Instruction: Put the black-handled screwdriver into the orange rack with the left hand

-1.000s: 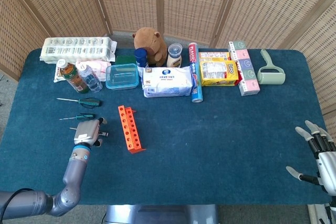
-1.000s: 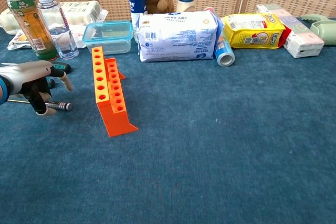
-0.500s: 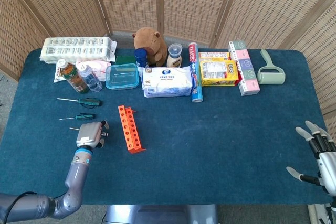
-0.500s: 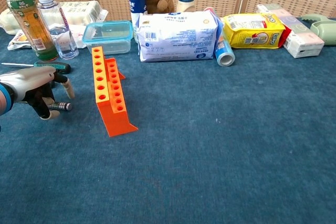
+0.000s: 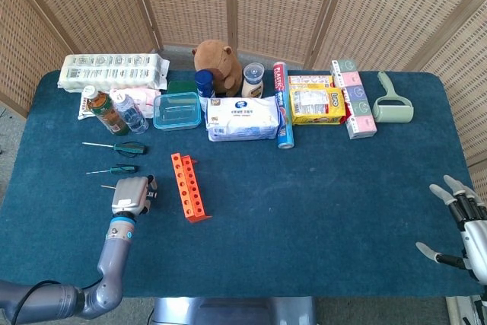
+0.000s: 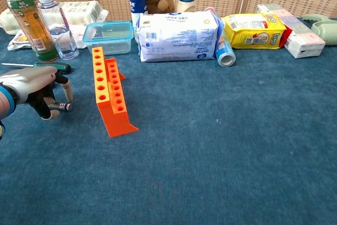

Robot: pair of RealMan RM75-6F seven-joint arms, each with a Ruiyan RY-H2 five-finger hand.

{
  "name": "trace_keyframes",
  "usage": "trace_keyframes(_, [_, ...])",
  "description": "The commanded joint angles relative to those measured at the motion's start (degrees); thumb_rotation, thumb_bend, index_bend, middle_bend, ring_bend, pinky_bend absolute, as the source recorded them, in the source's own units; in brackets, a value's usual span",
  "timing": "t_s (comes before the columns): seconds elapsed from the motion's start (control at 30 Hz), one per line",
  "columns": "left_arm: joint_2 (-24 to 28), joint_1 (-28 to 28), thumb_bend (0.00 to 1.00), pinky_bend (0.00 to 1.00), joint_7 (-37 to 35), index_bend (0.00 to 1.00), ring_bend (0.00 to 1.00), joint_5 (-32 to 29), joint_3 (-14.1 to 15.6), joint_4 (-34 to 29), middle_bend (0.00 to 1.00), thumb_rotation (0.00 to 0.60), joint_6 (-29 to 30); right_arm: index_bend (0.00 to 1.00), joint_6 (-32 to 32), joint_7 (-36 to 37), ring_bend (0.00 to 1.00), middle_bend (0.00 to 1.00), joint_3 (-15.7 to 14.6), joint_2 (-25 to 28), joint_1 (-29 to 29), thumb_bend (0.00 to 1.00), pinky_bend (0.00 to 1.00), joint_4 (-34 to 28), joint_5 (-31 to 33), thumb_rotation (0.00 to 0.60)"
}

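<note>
The black-handled screwdriver (image 6: 62, 107) lies on the blue table left of the orange rack (image 6: 108, 93). Only its handle end shows in the chest view, and in the head view only a bit of thin shaft (image 5: 107, 186) and the handle's end. My left hand (image 6: 29, 84) sits down over it, with the thumb and fingers curled around the handle. From the head view, the left hand (image 5: 129, 194) is a short way left of the rack (image 5: 190, 187), which rests on the cloth with its row of holes facing up. My right hand (image 5: 460, 215) hovers open at the table's right edge, holding nothing.
Two green-handled screwdrivers (image 5: 125, 169) (image 5: 129, 147) lie just beyond my left hand. Bottles (image 5: 106, 110), a clear blue-lidded box (image 5: 176, 110), a wipes pack (image 5: 243, 118), a plush toy and snack boxes line the back of the table.
My left hand has stayed over the black-handled screwdriver, its fingers closing around the handle. The right hand has stayed put.
</note>
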Motion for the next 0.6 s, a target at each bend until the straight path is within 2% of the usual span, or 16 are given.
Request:
trace_keyframes(0.03, [-0.1, 0.6, 0.36, 1.0, 0.1, 0.43, 1.0, 1.5, 0.4, -0.1, 1.0, 0.6, 1.0, 0.13, 0.1, 0.1, 0.0, 0.01, 0.0, 0.0, 0.0, 0.03, 0.0, 0.0, -0.1, 0.6])
trace_keyframes(0.6, [-3.3, 2.4, 0.36, 1.0, 3.0, 0.44, 1.0, 7.4, 2.2, 4.9, 1.0, 0.6, 3.8, 0.13, 0.0, 0.4, 0.0, 0.01, -0.1, 0.1, 0.0, 0.03, 0.0, 0.1, -0.2, 0.6])
